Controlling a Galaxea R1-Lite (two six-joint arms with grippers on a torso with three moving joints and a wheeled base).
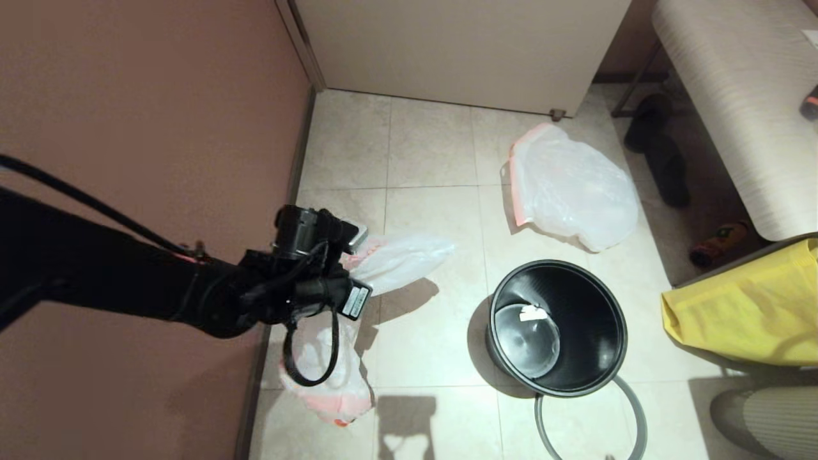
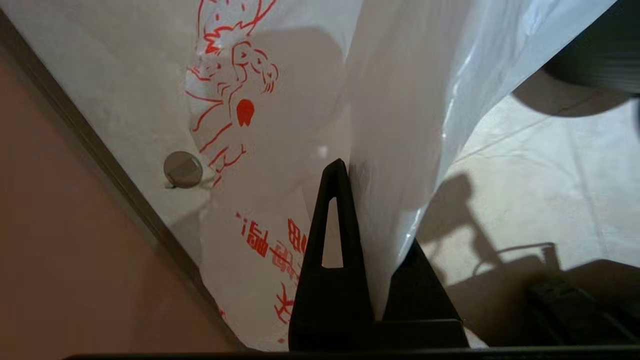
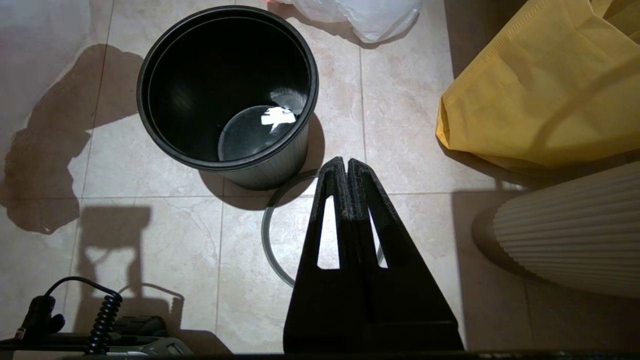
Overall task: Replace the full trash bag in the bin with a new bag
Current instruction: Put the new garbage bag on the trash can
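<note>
Left wrist view: a fold of thin, glossy, translucent film belonging to the new bag [image 2: 260, 150] is pinched between the closed black fingers [image 2: 332, 240] of the left gripper [image 2: 350, 172], its red line drawing and characters visible. In the head view this bag [image 1: 390, 259] is draped limp from the gripper [image 1: 345, 255], trailing down beside the wall. The round black bin [image 1: 557, 326] stands upright and unlined on the tiled floor [image 1: 434, 160], its grey hoop [image 1: 629, 409] lying beside it, the bulging full trash bag [image 1: 569, 188] beyond; the right gripper [image 3: 346, 162], fingers shut on nothing, is held near the bin.
</note>
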